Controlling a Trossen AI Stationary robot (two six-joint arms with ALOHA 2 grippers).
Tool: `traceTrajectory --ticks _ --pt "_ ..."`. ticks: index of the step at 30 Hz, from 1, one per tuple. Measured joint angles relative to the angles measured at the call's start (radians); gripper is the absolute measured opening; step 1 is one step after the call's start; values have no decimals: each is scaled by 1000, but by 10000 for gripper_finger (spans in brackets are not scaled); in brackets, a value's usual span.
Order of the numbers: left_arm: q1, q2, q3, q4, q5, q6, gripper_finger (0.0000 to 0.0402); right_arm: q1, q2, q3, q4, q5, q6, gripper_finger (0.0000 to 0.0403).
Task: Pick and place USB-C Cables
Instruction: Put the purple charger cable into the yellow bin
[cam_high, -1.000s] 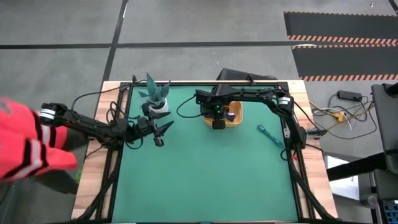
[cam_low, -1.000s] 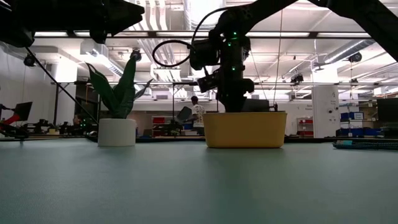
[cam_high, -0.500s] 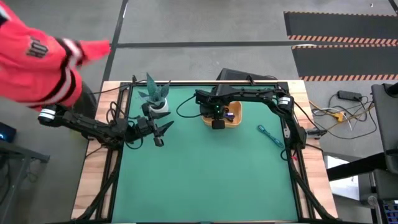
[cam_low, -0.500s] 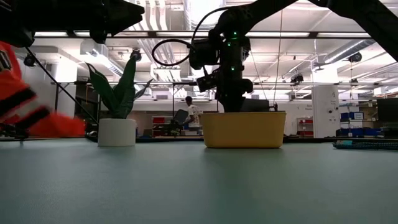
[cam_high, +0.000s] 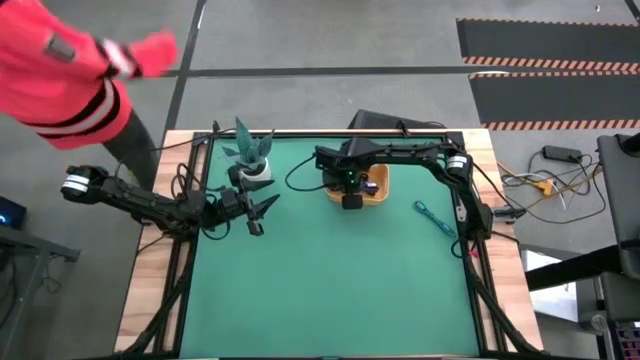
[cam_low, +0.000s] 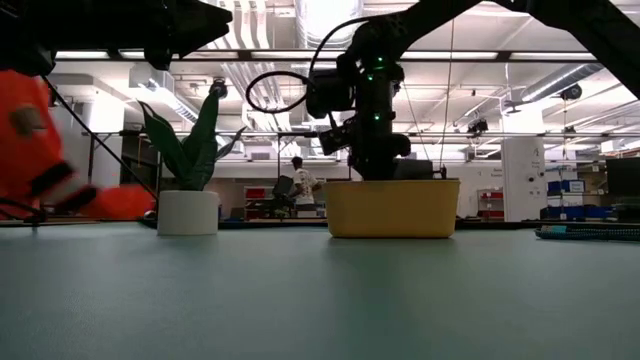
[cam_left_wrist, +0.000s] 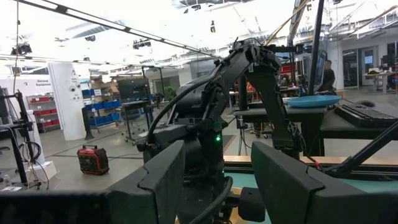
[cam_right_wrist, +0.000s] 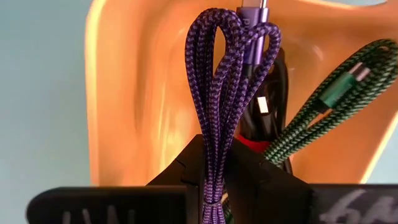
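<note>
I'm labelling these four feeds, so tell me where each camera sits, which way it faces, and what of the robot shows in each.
High view: overhead, straight down; both arms, left gripper open near the potted plant, right gripper over the orange tray, teal cable on the mat.
Low view: table height, level across; right arm above the tray.
Left wrist view: forward past its open fingers toward the right arm.
Right wrist view: down into the tray; shut on the purple cable, green cable beside.
Shared: the tray in high, low, right wrist.
</note>
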Motion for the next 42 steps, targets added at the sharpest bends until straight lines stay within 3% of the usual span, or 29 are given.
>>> traceTrajectory --ticks 42 --pt "0 0 -1 0 0 0 171 -2 0 -39 58 0 -11 34"
